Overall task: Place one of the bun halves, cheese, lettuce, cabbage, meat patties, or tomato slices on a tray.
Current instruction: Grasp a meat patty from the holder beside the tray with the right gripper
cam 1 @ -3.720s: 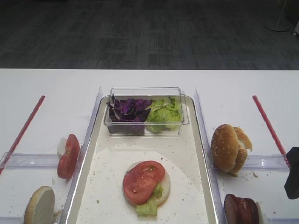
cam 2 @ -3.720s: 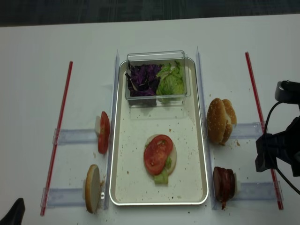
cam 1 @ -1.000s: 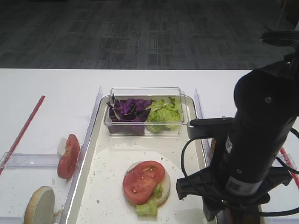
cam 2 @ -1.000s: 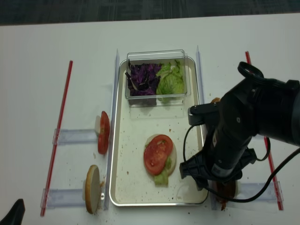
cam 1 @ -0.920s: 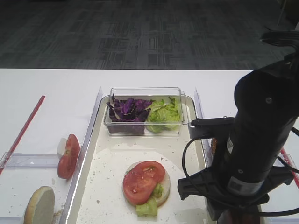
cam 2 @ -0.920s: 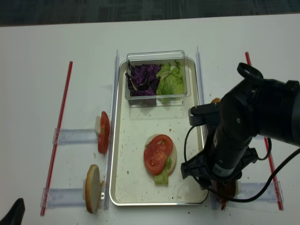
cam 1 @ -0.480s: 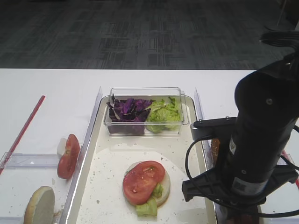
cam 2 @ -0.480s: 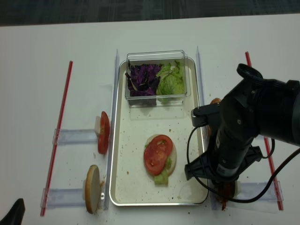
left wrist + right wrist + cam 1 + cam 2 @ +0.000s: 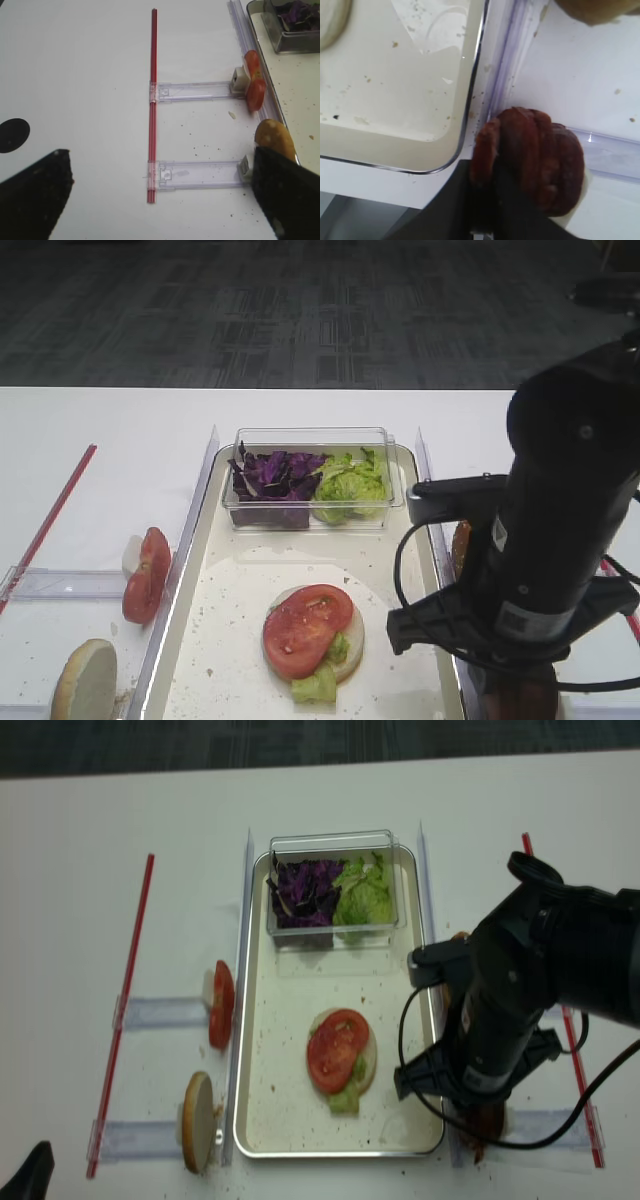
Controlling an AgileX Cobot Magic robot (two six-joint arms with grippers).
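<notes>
Pinching my right gripper [image 9: 492,200] on the meat patties [image 9: 535,167]: dark fingers closed across the leftmost disc of the upright stack, seen from the right wrist. Stack stands on the table just outside the tray's [image 9: 262,1115] near right corner, beside a clear rail. On the tray: bun half topped with lettuce and two tomato slices [image 9: 335,1050] near the middle; clear box [image 9: 330,890] at the far end, cabbage [image 9: 300,885] left, lettuce [image 9: 365,892] right. More bun halves [image 9: 197,1120] and tomato slices [image 9: 220,1003] stand off the tray's left edge. My left gripper [image 9: 165,200]: fingers spread wide apart, holding nothing.
</notes>
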